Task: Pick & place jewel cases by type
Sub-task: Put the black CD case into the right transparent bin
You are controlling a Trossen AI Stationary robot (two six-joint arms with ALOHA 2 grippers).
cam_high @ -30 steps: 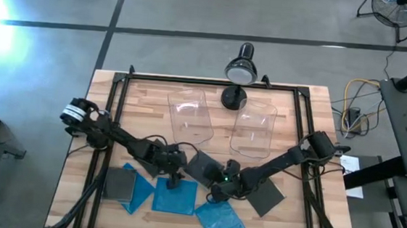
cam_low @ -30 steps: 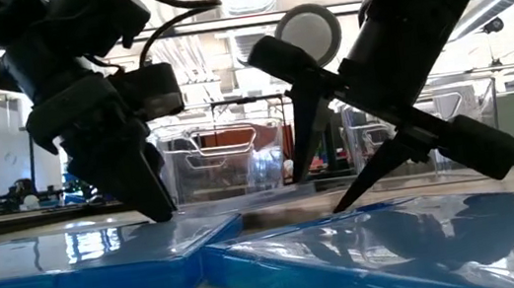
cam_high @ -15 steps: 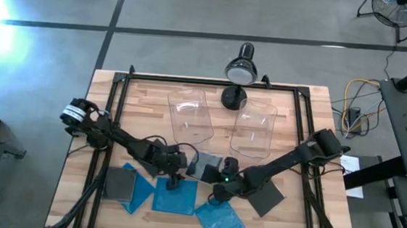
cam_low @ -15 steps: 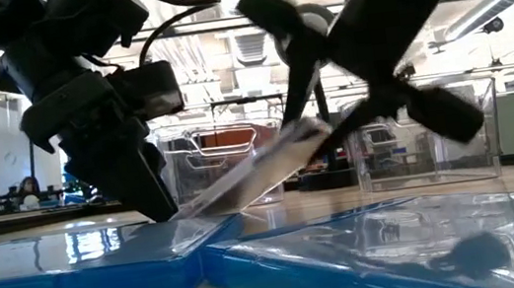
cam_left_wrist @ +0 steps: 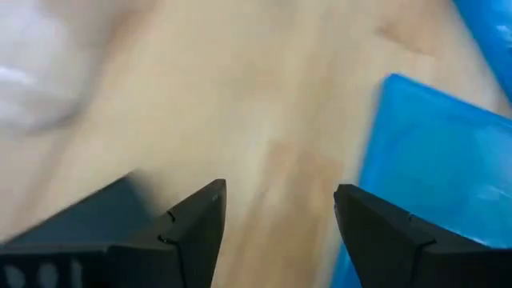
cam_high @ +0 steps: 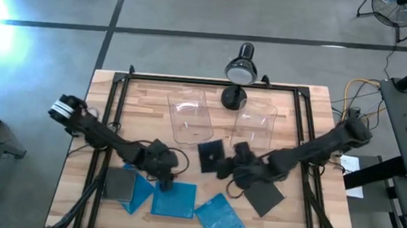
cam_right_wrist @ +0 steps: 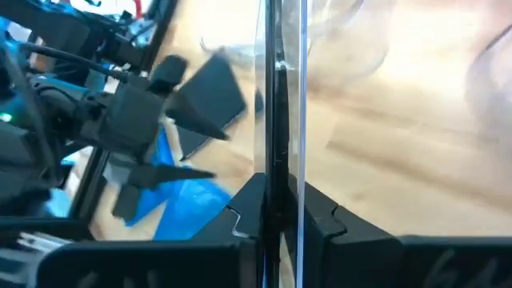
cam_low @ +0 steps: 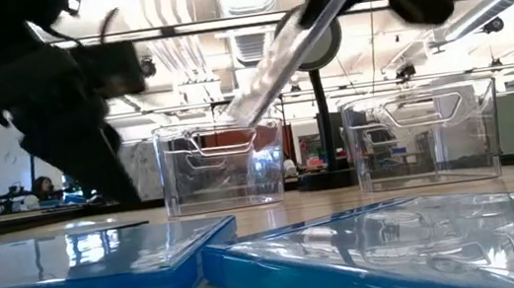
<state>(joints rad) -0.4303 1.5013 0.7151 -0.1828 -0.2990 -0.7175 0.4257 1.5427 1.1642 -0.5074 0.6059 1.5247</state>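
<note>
My right gripper (cam_high: 230,162) is shut on a dark jewel case (cam_high: 211,157), held up above the table's middle, in front of the two clear bins. In the low view the case (cam_low: 289,48) slopes down toward the left bin (cam_low: 222,163). My left gripper (cam_high: 163,181) is open and empty, low over the wood next to a blue case (cam_left_wrist: 436,168). Three blue cases (cam_high: 175,198) (cam_high: 221,219) (cam_high: 138,189) and two dark ones (cam_high: 118,184) (cam_high: 266,195) lie flat near the table's front. My right gripper pinches the dark case by one edge (cam_right_wrist: 280,180) between its two fingers (cam_right_wrist: 248,210). The wrist view shows the case edge-on. The fingers come from the table's right side. The case is lifted clear of the table and tilted, its free end lower.
Two clear bins (cam_high: 189,116) (cam_high: 255,129) stand side by side at the table's far middle, with a black lamp (cam_high: 239,72) behind them. The table's black frame rails (cam_high: 118,93) run along both sides. Bare wood lies between the bins and the cases.
My right gripper has risen from the table with the dark case and drawn toward the table's right and far side. The case first tipped up at the gripper's end and is now lifted clear. My left gripper has moved only a little.
</note>
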